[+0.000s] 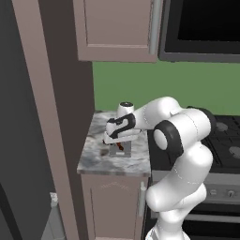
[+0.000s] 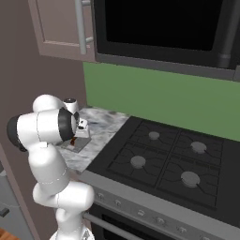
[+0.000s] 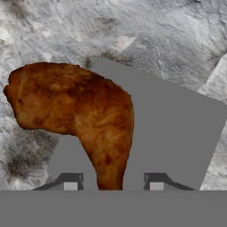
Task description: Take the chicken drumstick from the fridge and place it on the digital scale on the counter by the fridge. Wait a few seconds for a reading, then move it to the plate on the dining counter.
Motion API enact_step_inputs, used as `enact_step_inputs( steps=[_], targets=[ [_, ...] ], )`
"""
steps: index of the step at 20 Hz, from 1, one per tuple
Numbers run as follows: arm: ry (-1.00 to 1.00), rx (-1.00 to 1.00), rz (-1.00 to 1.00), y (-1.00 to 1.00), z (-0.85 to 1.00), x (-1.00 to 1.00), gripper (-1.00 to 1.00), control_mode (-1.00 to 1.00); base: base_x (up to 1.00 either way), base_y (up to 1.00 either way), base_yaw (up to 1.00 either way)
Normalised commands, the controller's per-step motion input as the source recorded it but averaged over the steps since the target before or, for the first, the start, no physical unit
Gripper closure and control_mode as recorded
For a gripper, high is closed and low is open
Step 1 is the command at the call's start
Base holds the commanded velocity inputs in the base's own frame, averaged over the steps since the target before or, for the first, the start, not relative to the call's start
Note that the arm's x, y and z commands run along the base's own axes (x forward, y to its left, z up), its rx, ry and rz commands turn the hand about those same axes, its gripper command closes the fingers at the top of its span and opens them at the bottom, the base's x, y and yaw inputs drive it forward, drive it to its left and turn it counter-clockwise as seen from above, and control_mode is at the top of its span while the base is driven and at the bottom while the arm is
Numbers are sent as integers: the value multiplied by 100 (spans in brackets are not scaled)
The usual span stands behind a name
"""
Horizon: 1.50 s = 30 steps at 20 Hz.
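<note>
I am parked in front of the counter (image 1: 98, 159), a narrow grey-white marbled top over a single taupe cabinet door (image 1: 112, 208), squeezed between a tall taupe side panel (image 1: 47, 122) at nine o'clock and a black gas stove (image 2: 168, 157) at three o'clock. A green backsplash (image 1: 178, 86) runs behind both, with a taupe upper cabinet (image 1: 117, 28) at twelve o'clock and a dark microwave (image 2: 159, 28) over the four burners. Silver knobs line the stove's front rail; I can read no brand, label or writing anywhere, and the scale face shows no digits that I can make out. In the hand view the digital scale (image 3: 177, 128) is a flat grey square lying on the marble, and the chicken drumstick (image 3: 75, 111) lies across it, its fat end hanging past the scale's edge toward ten o'clock over the stone, its thin end pointing down to six o'clock between my fingertips (image 3: 71, 181). My gripper (image 3: 112, 184) hovers low over the scale with its jaws parted, a clear gap on either side of the drumstick's narrow end, gripping nothing.
</note>
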Motion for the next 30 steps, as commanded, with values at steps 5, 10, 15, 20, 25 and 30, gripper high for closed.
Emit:
enact_step_inputs(
  steps=[5,10,15,20,25,30],
  targets=[
    [0,0,0,0,0,0,-100,-100,0,0,0],
    [0,0,0,0,2,0,-100,-100,0,0,0],
    [0,0,0,-7,28,-41,-100,-100,0,0,0],
    [0,0,0,-17,31,-94,-100,-100,0,0,0],
    [0,0,0,-28,28,-98,-100,-100,0,0,0],
    [0,0,0,-29,56,-68,-100,-100,0,0,0]
  ],
)
